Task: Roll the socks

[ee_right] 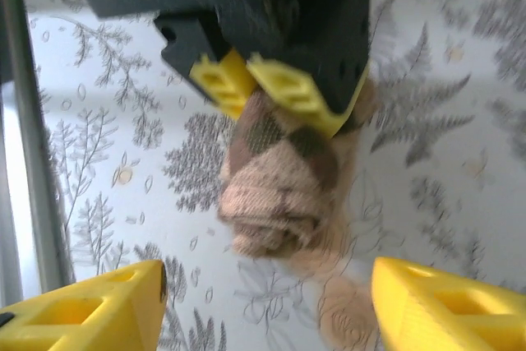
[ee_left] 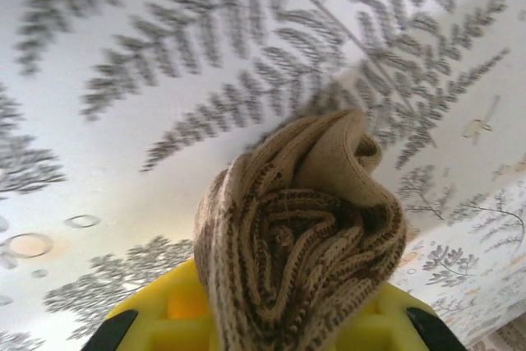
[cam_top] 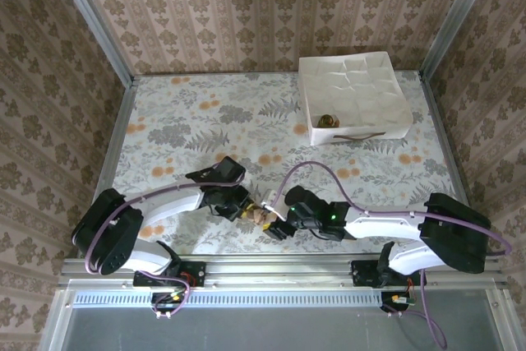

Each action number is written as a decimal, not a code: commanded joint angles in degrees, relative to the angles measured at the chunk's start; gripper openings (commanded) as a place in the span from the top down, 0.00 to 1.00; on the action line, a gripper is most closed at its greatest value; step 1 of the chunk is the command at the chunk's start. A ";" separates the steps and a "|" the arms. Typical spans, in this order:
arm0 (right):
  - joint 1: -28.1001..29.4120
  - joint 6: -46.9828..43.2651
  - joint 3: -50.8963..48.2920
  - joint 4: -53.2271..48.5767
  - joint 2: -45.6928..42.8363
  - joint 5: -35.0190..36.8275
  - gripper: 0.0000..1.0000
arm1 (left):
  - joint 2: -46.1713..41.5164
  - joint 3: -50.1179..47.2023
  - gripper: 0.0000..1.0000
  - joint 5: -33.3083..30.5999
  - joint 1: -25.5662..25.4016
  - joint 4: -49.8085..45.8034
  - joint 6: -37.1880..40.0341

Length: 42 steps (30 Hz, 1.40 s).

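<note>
Front centre of the floral table (cam_top: pixel 205 121): your two arms are meeting just ahead of their bases.

Your left gripper (ee_right: pixel 265 92) is clamping its yellow fingers onto the upper end of the argyle sock (ee_left: pixel 300 228). The sock is sitting bunched into a brown-and-cream roll, its folded layers showing in the left wrist view. The roll is hanging below the fingers over a fern print; you cannot tell whether it is touching the cloth.

Your right gripper (ee_right: pixel 271 310) is facing the roll with its jaws spread wide, one yellow finger on each side and both clear of the fabric.

Far right: a small brownish bundle (cam_top: pixel 329 121) is lying inside the white box (cam_top: pixel 353 134), against its near wall.
</note>
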 commanded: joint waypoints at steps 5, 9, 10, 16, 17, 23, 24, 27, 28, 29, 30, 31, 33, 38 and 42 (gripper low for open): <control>6.47 -9.54 9.37 -1.41 10.34 15.81 0.31 | 3.03 -1.06 1.00 0.15 1.25 -11.87 -0.72; 7.04 -9.86 12.45 -1.40 15.38 16.46 0.31 | 4.64 0.86 1.00 0.91 1.68 -12.62 0.83; 7.04 -9.89 13.25 -1.80 16.97 17.32 0.32 | 4.88 1.16 1.00 1.04 1.77 -12.67 1.07; 5.33 -7.74 16.12 -6.15 21.82 19.44 0.50 | 4.48 1.09 1.00 2.06 2.01 -11.68 1.77; 4.99 -7.13 16.60 -7.17 22.43 19.39 0.54 | 4.22 0.96 1.00 2.33 2.02 -11.17 1.97; 3.83 -4.94 16.21 -9.46 23.67 17.74 0.97 | 1.77 0.22 0.87 3.46 3.38 -8.72 2.50; 3.58 -4.58 16.08 -9.70 23.51 16.90 1.00 | 1.36 0.05 0.82 3.50 3.87 -7.90 2.83; 1.65 -2.24 15.01 -10.17 22.85 10.76 1.00 | -0.96 -0.86 0.63 2.88 5.54 -4.99 3.01; 0.44 -0.78 14.07 -9.63 22.32 7.94 1.00 | -1.76 -1.21 0.57 2.43 6.15 -3.77 3.27; -0.52 0.44 13.22 -9.01 21.88 5.86 1.00 | -2.50 -1.60 0.53 2.13 6.68 -2.50 3.44; -1.80 1.71 12.45 -8.39 21.51 2.74 1.00 | -3.09 -2.12 0.50 2.08 7.25 -0.35 3.73; -2.97 2.88 11.98 -8.15 21.37 0.25 1.00 | -3.30 -2.44 0.48 2.22 7.67 1.05 3.83; -5.22 4.92 11.13 -7.53 21.19 -5.31 1.00 | -2.96 -2.88 0.47 2.57 8.24 2.86 4.16; -10.23 10.25 10.09 -5.54 21.95 -17.45 1.00 | -0.13 -3.44 0.46 3.88 8.35 6.92 4.59; -13.96 15.47 10.05 -4.31 23.09 -24.64 1.00 | 1.71 -2.84 0.46 4.04 8.26 8.75 5.57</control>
